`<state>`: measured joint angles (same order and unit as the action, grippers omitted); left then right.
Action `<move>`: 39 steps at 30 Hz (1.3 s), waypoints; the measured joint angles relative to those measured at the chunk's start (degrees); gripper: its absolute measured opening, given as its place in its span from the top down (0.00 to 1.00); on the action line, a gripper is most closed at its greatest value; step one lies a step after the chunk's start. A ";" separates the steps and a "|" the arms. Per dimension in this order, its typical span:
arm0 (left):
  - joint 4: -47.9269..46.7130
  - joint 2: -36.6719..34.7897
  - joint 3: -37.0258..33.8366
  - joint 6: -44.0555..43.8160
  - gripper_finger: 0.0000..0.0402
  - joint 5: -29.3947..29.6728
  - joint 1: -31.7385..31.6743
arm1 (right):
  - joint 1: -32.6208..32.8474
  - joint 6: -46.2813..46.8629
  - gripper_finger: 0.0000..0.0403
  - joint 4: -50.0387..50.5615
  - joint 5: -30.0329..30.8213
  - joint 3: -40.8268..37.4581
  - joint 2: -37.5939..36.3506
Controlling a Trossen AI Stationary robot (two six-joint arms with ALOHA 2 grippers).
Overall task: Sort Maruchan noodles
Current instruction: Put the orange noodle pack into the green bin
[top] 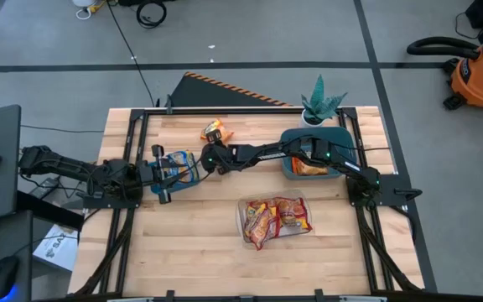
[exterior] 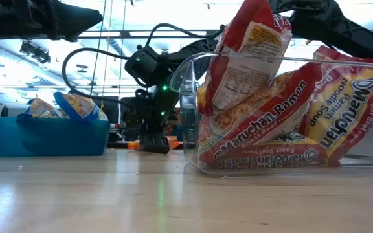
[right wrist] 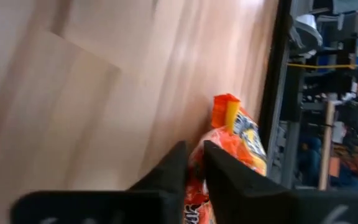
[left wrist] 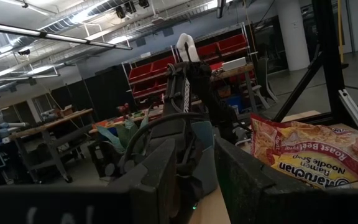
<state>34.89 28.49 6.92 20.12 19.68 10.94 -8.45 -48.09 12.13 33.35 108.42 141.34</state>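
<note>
An orange-trimmed noodle packet (top: 215,131) (right wrist: 238,134) lies on the table near the far edge. My right gripper (top: 210,151) (exterior: 154,144) (right wrist: 193,155) reaches across from the right and points down beside it, shut on the packet. My left gripper (top: 168,174) (left wrist: 201,168) is open and holds nothing. It hovers by a small blue bin (exterior: 50,137) of blue-trimmed packets (exterior: 67,107). A yellow packet (left wrist: 316,155) shows just past its fingers. Red-trimmed packets (top: 277,220) (exterior: 264,123) fill a clear container (exterior: 186,84). My right gripper pinches the orange packet between its two fingers at the packet's near edge (right wrist: 194,186). The fingers come from above, pointing down, and their tips are at the table top. The rest of the packet lies on the wood toward the far rail.
A grey-blue bin (top: 290,138) with orange packets (top: 309,168) sits at the right, under my right arm. A potted plant (top: 321,105) stands at the far right corner. Bare wood lies at the near left of the table, and black rails frame the top.
</note>
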 joint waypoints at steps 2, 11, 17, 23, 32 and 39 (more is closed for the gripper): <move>0.00 0.00 0.00 0.00 0.71 0.00 0.00 | 0.00 -0.66 0.93 -0.12 1.43 0.00 0.00; 0.00 0.00 0.00 0.00 0.71 0.00 0.00 | 1.44 -1.13 0.98 2.44 6.18 1.17 -1.75; 0.00 -0.01 0.00 0.00 0.71 0.00 0.00 | 2.35 2.92 0.99 8.55 6.40 2.10 -6.88; -0.01 0.00 0.00 0.00 0.71 0.00 0.00 | 3.05 8.67 0.99 16.33 9.38 2.10 -13.03; -0.02 -0.02 0.00 0.00 0.71 0.00 0.00 | 5.00 16.78 1.00 29.37 19.18 2.12 -20.05; -0.02 0.00 0.00 0.00 0.71 0.00 0.00 | 7.79 35.15 1.00 53.53 32.19 2.12 -24.16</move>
<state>34.87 28.49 6.92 20.12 19.68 10.94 -0.66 -12.94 65.66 65.54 110.54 117.17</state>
